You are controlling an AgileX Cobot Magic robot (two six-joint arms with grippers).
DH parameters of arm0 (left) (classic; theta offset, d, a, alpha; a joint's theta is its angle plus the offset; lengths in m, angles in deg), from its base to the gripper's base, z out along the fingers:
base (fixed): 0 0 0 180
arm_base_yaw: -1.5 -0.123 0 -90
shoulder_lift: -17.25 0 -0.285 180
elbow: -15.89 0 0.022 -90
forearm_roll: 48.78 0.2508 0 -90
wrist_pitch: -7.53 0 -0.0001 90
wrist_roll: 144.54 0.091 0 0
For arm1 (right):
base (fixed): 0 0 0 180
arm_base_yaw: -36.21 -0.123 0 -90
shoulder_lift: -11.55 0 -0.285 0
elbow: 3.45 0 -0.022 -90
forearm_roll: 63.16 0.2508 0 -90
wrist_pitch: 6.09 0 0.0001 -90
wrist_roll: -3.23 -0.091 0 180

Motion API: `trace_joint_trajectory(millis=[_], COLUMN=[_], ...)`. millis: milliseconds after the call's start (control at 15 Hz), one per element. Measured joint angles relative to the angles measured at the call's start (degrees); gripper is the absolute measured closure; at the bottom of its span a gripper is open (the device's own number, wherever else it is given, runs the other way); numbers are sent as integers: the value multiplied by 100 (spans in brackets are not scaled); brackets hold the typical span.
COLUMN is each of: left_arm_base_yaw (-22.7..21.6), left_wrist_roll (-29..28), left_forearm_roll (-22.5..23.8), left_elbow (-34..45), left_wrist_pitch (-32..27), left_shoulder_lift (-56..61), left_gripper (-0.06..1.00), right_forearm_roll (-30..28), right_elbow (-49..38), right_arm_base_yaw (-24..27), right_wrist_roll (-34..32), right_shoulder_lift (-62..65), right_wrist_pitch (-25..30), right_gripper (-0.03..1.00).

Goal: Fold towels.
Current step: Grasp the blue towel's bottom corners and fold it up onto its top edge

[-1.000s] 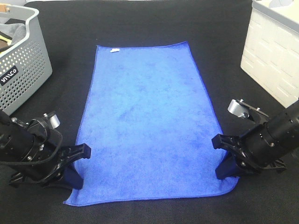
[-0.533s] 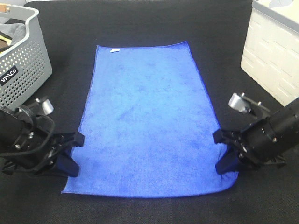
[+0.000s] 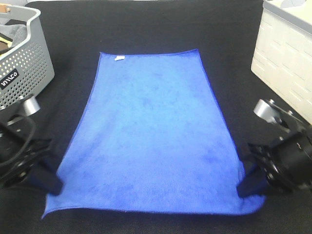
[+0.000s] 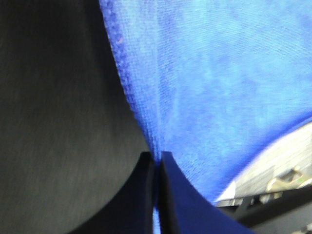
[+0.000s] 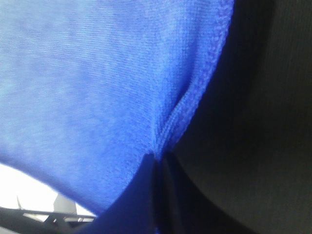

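A royal-blue towel (image 3: 151,131) lies lengthwise on the black table, with a small white tag (image 3: 118,59) at its far left corner. Its near end is raised off the table and stretched wide. My left gripper (image 3: 51,184) is shut on the towel's near left edge. My right gripper (image 3: 245,186) is shut on the near right edge. The left wrist view shows the black fingers (image 4: 156,192) pinched on the blue hem (image 4: 127,92). In the right wrist view the fingers (image 5: 157,195) clamp a puckered fold of towel (image 5: 173,122).
A grey perforated basket (image 3: 22,58) with cloth inside stands at the far left. A white bin (image 3: 285,53) stands at the far right. Black tabletop (image 3: 146,24) surrounds the towel.
Both grippers have moved toward the near edge and apart, lifting the towel's near end and pulling it taut and wider. The far end has hardly shifted.
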Motion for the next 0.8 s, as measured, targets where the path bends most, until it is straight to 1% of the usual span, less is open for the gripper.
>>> trace_joint_trajectory(millis=[200,333,400,533,667,800], left_arm_base_yaw=[0,0,0,0,0,0], left_wrist_roll=[-688,-877,-877,-1077,-1175,-1352], left_forearm_roll=[682,773,773,802,837,922], left_elbow=[487,796,796,980,882,630], left_wrist_pitch=[-447,-607,-607,-636,-567,-332], left_shoulder_lift=[951,1507,1507,1948,2028,1862], left_gripper=[94,94,94,94,94,94], right_forearm_roll=[-6,-6,-6,-6,-103,-361], right_elbow=[-699,-963,-963,-1031,-951,-556], right_arm_base_yaw=[-6,-6,-6,-6,-6,-40], right_wrist_roll=[-195,-367,-367,-493,-510,-665], right_shoulder_lift=[653,1071,1071,1495,1616,1616], right_wrist_pitch=[281,315,315,424,435,435], right_gripper=[97,97,97,97,97,97])
